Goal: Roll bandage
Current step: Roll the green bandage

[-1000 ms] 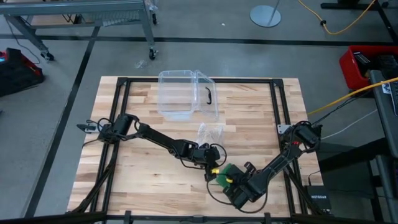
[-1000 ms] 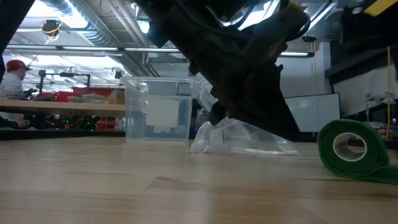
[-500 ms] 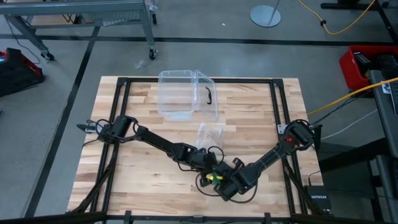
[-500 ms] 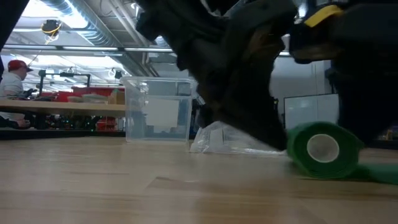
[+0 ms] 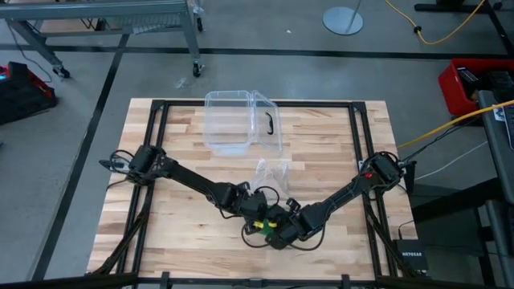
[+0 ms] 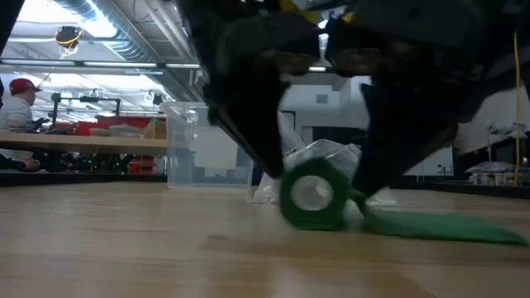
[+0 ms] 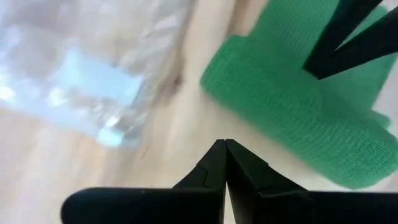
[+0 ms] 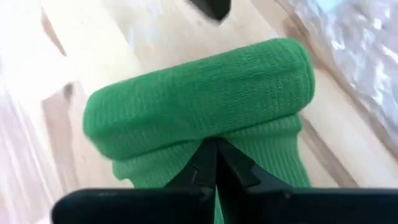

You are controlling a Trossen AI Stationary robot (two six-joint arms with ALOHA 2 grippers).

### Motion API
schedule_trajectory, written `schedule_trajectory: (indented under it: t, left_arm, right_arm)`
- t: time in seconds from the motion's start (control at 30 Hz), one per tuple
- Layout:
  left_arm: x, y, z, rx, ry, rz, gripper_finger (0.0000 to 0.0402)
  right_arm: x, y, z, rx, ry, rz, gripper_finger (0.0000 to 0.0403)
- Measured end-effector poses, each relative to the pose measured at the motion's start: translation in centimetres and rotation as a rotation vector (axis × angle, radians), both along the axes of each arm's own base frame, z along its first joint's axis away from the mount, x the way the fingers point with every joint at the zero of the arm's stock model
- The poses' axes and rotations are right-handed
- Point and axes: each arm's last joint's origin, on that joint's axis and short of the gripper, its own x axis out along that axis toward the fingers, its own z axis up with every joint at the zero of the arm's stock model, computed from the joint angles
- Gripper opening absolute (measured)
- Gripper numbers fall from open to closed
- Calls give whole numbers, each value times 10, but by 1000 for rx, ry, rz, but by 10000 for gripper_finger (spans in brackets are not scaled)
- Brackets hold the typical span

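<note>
The green bandage (image 6: 313, 194) is a stubby roll lying on its curved side on the wooden table, its hollow core facing the near edge. A flat tail (image 6: 439, 225) runs from it along the table toward the right. From above, the bandage (image 5: 261, 226) sits near the table's front middle, between both grippers. My right gripper (image 8: 214, 144) is shut at the roll's right side, over the tail. My left gripper (image 7: 224, 144) is shut just left of the roll (image 7: 292, 118). My left gripper stands with its shut fingertips at the roll's left side, slanting down; I cannot tell whether they touch it. My right gripper sets its shut fingertips against the roll low down, where the tail leaves it (image 8: 214, 132). It slants down from the table's right. The roll rests on the table.
A crinkly clear wrapper (image 5: 271, 170) lies just beyond the roll. A clear plastic box with a black handle (image 5: 241, 120) stands at the far middle. Black frame rails (image 5: 161, 160) run along the table's sides. A person (image 6: 12, 99) sits far off at the left.
My right gripper has gone toward the table's left edge, and the roll has travelled left in front of it, its flat tail lying on the table behind. My left gripper has shifted left, staying beside the roll. Both stay shut.
</note>
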Motion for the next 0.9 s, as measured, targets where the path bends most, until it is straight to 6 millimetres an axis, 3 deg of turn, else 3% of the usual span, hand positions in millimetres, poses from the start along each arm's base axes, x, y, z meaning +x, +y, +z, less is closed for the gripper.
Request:
schedule_trajectory:
  t: [0.13,0.37,0.9]
  left_arm:
    - [-10,3,1,58,59,60,0]
    - [-18,1,-14,47,79,101,0]
    - [0,-6,-6,-41,-112,73,0]
  right_arm:
    - [1,-3,0,-13,7,14,5]
    - [-18,6,-3,-22,130,5,5]
    - [-43,34,-4,59,201,-8,5]
